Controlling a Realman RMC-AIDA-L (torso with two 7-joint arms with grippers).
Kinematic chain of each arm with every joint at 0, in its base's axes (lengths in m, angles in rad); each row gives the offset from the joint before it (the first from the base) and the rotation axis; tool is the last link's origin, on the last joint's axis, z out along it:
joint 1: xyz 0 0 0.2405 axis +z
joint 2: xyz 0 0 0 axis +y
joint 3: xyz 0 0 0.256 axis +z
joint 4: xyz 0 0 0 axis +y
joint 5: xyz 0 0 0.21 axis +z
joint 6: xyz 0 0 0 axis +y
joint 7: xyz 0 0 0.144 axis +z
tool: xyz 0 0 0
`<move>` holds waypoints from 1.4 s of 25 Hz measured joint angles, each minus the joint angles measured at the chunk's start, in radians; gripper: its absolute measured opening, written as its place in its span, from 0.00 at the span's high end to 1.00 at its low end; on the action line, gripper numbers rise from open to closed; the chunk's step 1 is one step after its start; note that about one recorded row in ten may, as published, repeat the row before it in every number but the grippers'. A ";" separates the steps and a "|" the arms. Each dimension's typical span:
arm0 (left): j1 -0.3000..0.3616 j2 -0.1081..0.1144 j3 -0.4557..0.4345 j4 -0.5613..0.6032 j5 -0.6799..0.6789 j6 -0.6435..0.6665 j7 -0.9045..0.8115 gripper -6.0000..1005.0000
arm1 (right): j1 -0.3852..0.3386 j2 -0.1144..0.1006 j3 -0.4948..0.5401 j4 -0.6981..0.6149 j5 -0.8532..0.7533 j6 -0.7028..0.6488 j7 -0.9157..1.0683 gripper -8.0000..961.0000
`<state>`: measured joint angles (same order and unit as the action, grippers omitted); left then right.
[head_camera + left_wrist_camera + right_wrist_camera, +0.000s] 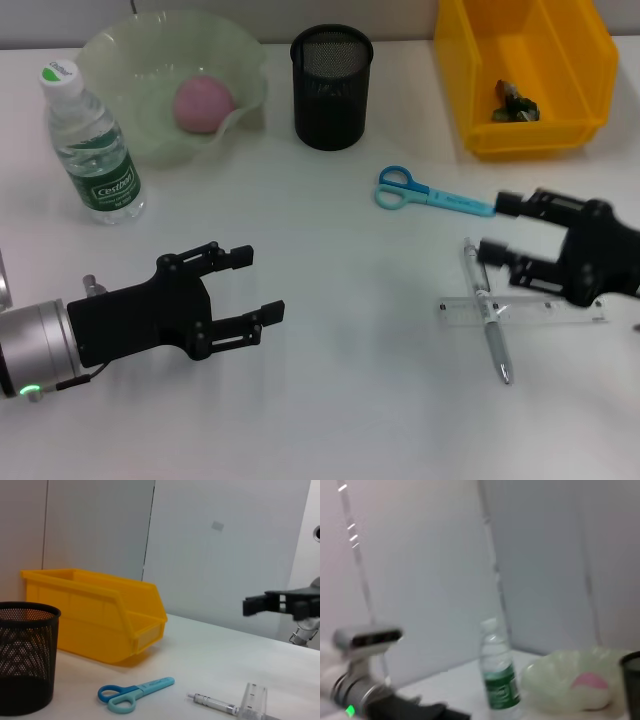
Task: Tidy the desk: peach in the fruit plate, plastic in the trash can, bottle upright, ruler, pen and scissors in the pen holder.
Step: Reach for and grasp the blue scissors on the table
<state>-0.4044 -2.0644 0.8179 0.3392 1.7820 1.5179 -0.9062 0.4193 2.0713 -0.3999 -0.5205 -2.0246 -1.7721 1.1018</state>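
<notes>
The pink peach (pixel 203 103) lies in the pale green fruit plate (pixel 130 60). The bottle (pixel 90 145) stands upright to the plate's left. The black mesh pen holder (pixel 331 87) stands at the back middle. The crumpled plastic (pixel 515 105) lies in the yellow trash can (pixel 560 140). The blue scissors (pixel 420 192) lie flat on the desk (pixel 350 400). The pen (pixel 487 320) lies across the clear ruler (pixel 540 310). My right gripper (pixel 497 228) is open above the pen's far end. My left gripper (pixel 258 284) is open and empty over the near left desk.
The left wrist view shows the trash can (pixel 100 615), pen holder (pixel 25 655), scissors (pixel 132 695), pen (pixel 212 702), ruler (pixel 252 700) and the right gripper (pixel 260 605). The right wrist view shows the bottle (pixel 497 672), fruit plate (pixel 550 680) and peach (pixel 590 682).
</notes>
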 joint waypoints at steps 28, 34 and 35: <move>0.001 -0.002 -0.006 -0.002 -0.010 -0.004 -0.002 0.21 | 0.338 -0.138 -0.325 -0.321 -0.345 0.167 0.538 0.27; -0.001 -0.002 -0.008 -0.002 -0.011 -0.007 -0.002 0.21 | 0.383 -0.105 -0.405 -0.214 -0.345 0.319 0.479 0.27; -0.001 -0.002 -0.008 -0.002 -0.011 -0.007 -0.002 0.21 | 0.385 -0.087 -0.411 -0.191 -0.347 0.358 0.452 0.27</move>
<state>-0.4059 -2.0663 0.8102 0.3374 1.7708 1.5107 -0.9084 0.8047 1.9848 -0.8106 -0.7116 -2.3714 -1.4144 1.5537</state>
